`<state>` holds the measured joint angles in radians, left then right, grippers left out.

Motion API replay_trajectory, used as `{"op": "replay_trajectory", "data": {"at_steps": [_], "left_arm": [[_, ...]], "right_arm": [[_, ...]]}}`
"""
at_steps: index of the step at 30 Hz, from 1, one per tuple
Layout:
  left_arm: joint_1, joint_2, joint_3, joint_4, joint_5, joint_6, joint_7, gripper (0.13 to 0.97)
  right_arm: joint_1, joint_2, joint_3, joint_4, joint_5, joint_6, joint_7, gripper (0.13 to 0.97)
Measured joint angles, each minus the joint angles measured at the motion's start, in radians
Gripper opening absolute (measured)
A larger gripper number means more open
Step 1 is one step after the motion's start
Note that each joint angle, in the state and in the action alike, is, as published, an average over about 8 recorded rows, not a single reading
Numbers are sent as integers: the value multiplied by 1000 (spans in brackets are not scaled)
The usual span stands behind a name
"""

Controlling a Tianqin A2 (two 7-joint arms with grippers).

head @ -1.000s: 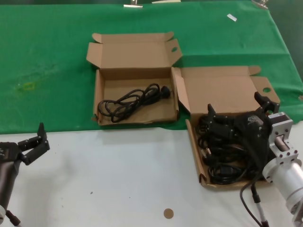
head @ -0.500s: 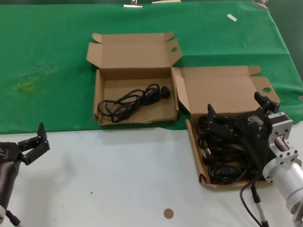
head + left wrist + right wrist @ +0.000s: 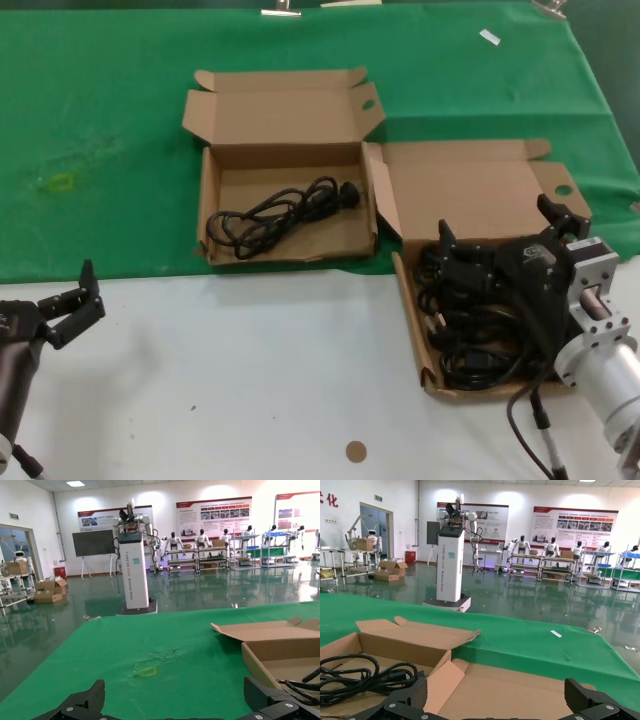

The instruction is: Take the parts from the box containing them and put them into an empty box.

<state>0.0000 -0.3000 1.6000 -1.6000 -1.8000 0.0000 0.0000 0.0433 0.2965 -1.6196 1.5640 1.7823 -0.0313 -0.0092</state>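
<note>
**Cords piled in right box, one cord in left box, both claws spread**

Cardboard mailer boxes sit side by side, both shallow, brown, corrugated, lids hinged back and lying open. The box containing them [image 3: 409, 300] is on the robot's right, straddling the edge where green cloth [image 3: 100, 130] meets the white table [image 3: 250, 380]. Its lid flap has a round hole. Inside it is a thick tangle of the parts [image 3: 470, 330]: long thin black rubbery cords, looped over each other, chunky moulded plugs mixed in.

The right gripper [image 3: 500, 235] hovers over that pile, black fingers spread wide apart, one tip near the box's inner side, the other near the lid's far corner. Nothing is between them that I can make out. Silver metal cylinder of the wrist [image 3: 600, 340] trails off toward the near right corner, with a black cable hanging below.

The empty box [image 3: 205, 215] is to the left and farther back, fully on the cloth, same round hole in its flap. It is not bare: a single black cord [image 3: 275, 215] lies coiled loosely on its floor, plug toward the right wall.

The left gripper [image 3: 70, 300] is parked low at the near left over the white table, well apart from both boxes, fingers parted, holding nothing.

A small brown round disc [image 3: 355, 451] lies on the white surface near the front.
</note>
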Motion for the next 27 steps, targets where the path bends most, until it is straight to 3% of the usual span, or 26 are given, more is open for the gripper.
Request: {"op": "replay_trajectory", "data": {"at_steps": [27], "left_arm": [[0,0,0,0,0,0,0,966]], "right_arm": [[0,0,0,0,0,0,0,966]]}}
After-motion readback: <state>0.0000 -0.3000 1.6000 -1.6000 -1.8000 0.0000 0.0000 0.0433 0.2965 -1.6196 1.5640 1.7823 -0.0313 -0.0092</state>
